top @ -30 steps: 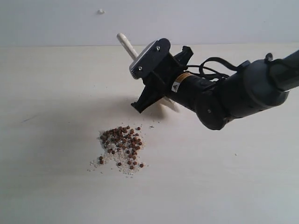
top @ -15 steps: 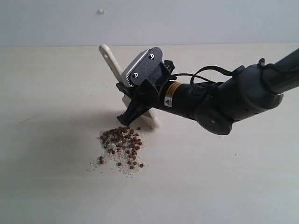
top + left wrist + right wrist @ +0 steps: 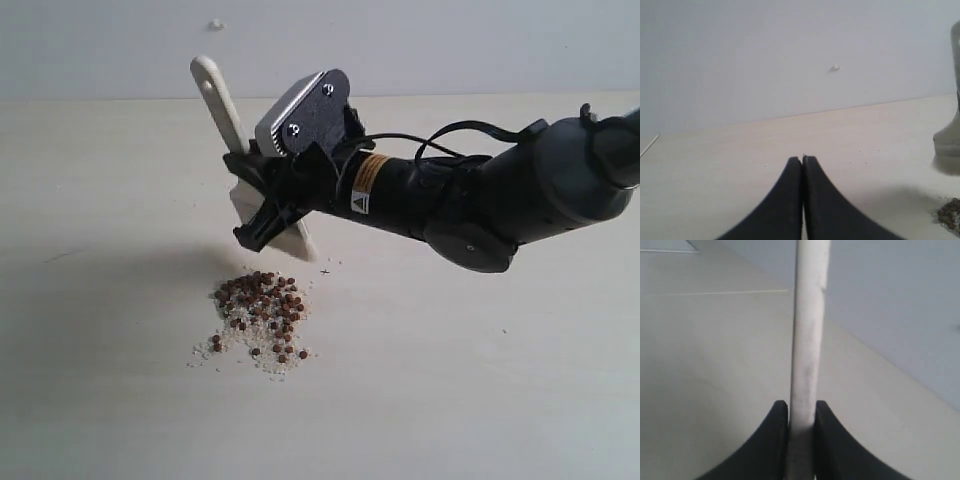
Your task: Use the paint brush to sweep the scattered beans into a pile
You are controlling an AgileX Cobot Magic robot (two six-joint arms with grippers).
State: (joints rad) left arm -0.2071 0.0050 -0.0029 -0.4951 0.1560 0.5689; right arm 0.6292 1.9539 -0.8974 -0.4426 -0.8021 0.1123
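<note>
Nearest the exterior camera: pile (image 3: 262, 312) of reddish-brown beans and pale crumbs on the pale table (image 3: 500, 400), with a few scattered beans (image 3: 216, 344) loose at its near edge.
Just behind the pile: paint brush (image 3: 220, 100), tilted with its handle up and away and its whitish bristles down by the pile's far edge; whether they touch the table cannot be told.
Right gripper (image 3: 255, 205): clamped on the brush low on the handle; the right wrist view shows both jaws pressed against the handle (image 3: 807, 330), which the exterior view hides behind the fingers.
Left gripper (image 3: 802, 160): only the left wrist view shows it, with its jaws pressed together on nothing, well above the table.
Left wrist extras: an edge of the pile (image 3: 951, 212) at the frame's border, with a blurred grey shape above it.
Writing: an orange band and a white triangle sticker (image 3: 361, 203) on the right arm (image 3: 520, 195); the text is too small to read.
Farthest: grey wall (image 3: 450, 40) with one white speck (image 3: 216, 23), also seen by the left wrist (image 3: 835, 68).
</note>
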